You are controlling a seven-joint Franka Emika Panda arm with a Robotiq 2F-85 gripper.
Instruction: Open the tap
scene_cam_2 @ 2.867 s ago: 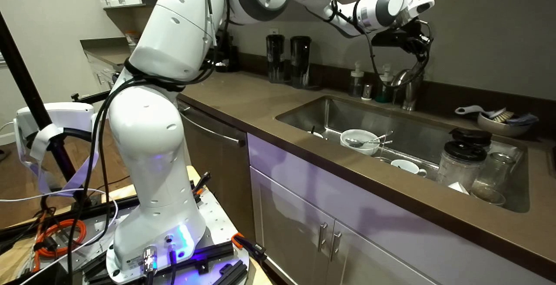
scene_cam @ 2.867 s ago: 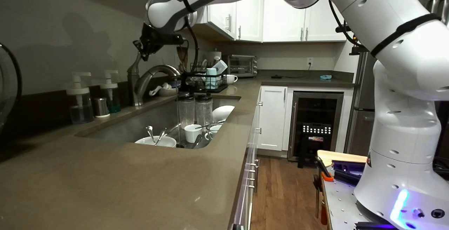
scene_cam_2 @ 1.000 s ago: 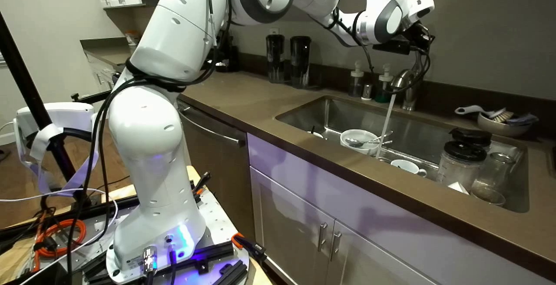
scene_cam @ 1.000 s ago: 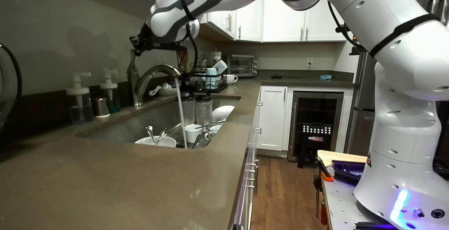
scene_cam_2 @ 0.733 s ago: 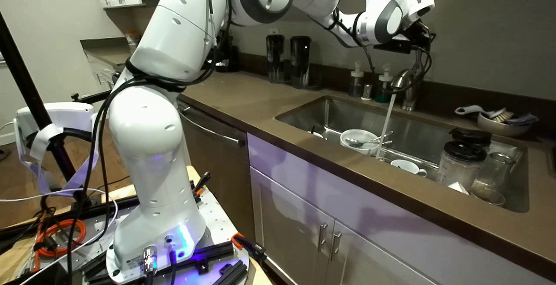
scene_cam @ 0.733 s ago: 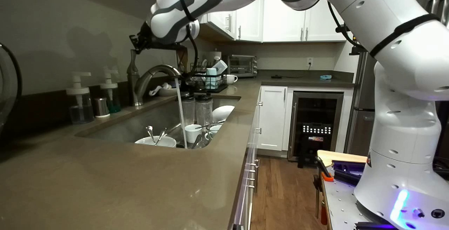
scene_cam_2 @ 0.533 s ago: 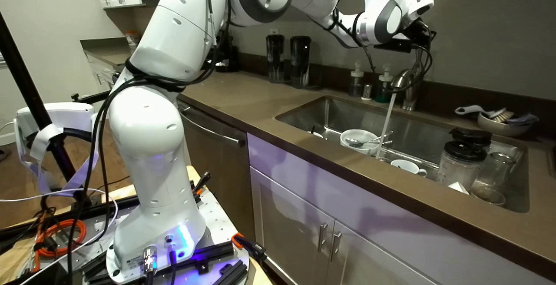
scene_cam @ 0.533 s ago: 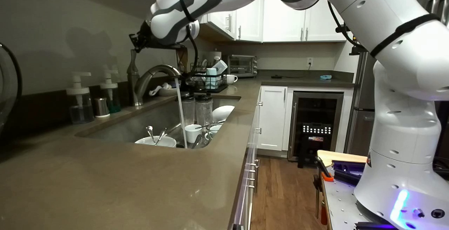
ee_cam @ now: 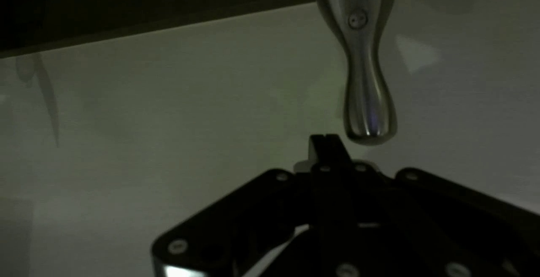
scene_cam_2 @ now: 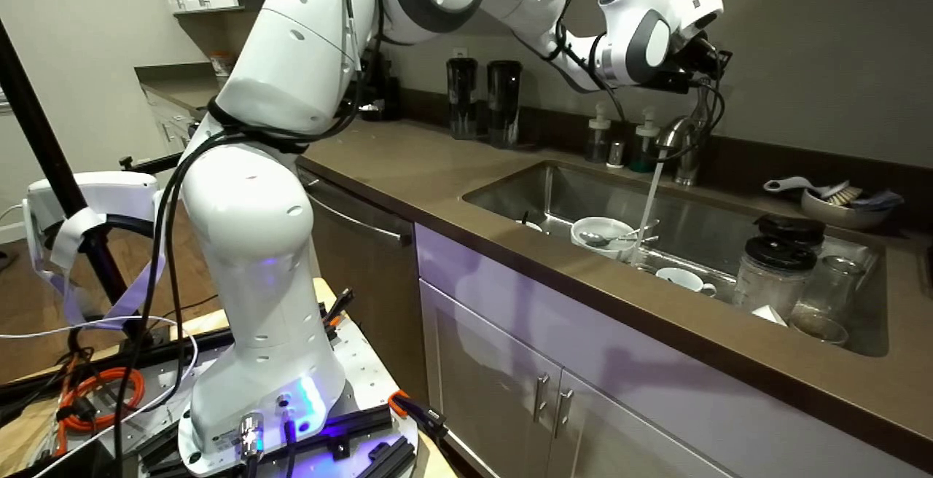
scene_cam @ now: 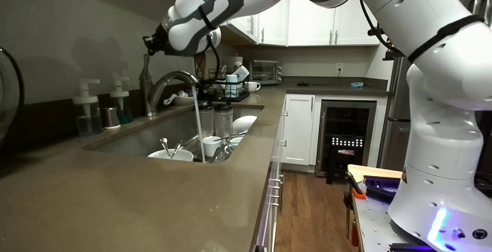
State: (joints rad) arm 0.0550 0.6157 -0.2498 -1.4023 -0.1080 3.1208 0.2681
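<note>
White bowl (scene_cam_2: 612,224) in sink (scene_cam_2: 707,234) holds cutlery (scene_cam_2: 598,240). Tap (scene_cam: 153,94): long axis vertical, spout (scene_cam: 175,76) toward counter (scene_cam: 127,198) front edge; gripper (ee_cam: 325,137) clenched.

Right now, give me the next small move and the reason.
I'd probably ease the gripper back from the tap handle: water already runs from the spout, so the task looks done, and the shut gripper holds nothing.
</note>
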